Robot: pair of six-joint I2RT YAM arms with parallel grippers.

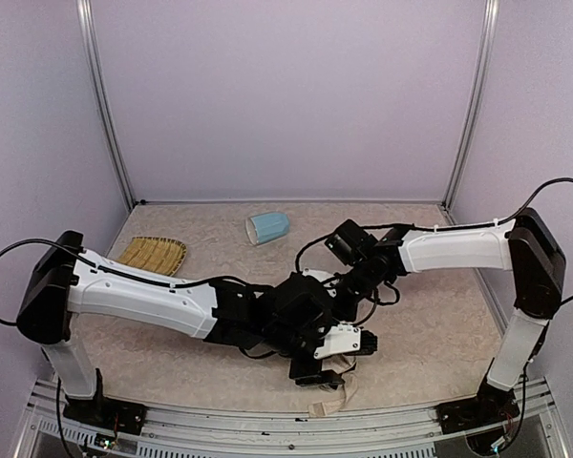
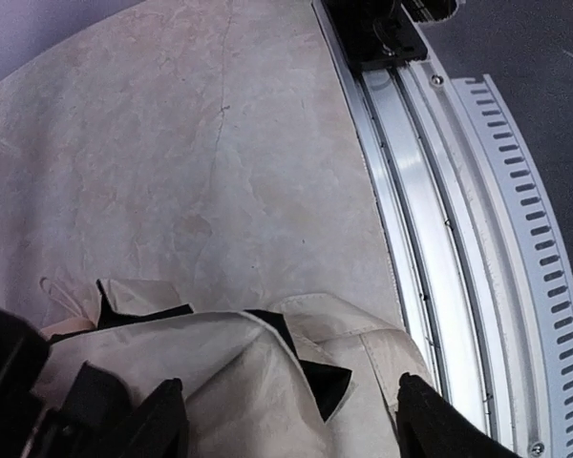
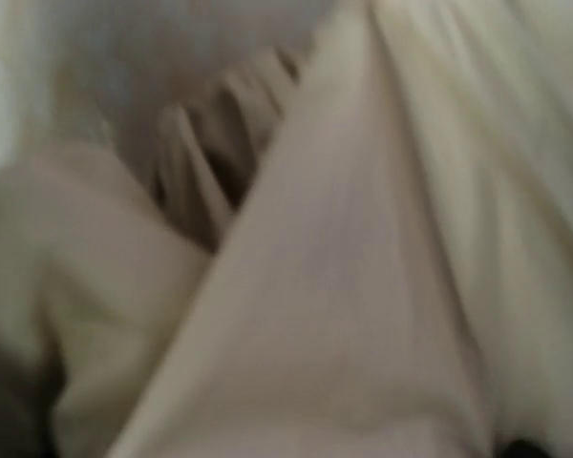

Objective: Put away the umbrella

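The umbrella [image 2: 229,372] lies crumpled near the table's front edge, cream-beige fabric with black lining showing in its folds. My left gripper [image 2: 296,425] stands open over it, and its two black fingertips [image 2: 162,420] straddle a fold of fabric. From above, only a beige scrap of the umbrella [image 1: 329,405] shows below the left gripper [image 1: 317,374]. Both arms cover the rest. The right wrist [image 1: 363,262] reaches into the same spot. The right wrist view is filled by blurred cream umbrella fabric [image 3: 344,286] pressed close, and the right gripper's fingers are hidden.
A light-blue mug [image 1: 267,227] lies on its side at the back middle. A woven yellow straw tray [image 1: 153,254] sits at the back left. The metal rail [image 2: 430,191] of the front edge runs just beside the umbrella. Lilac walls enclose the table.
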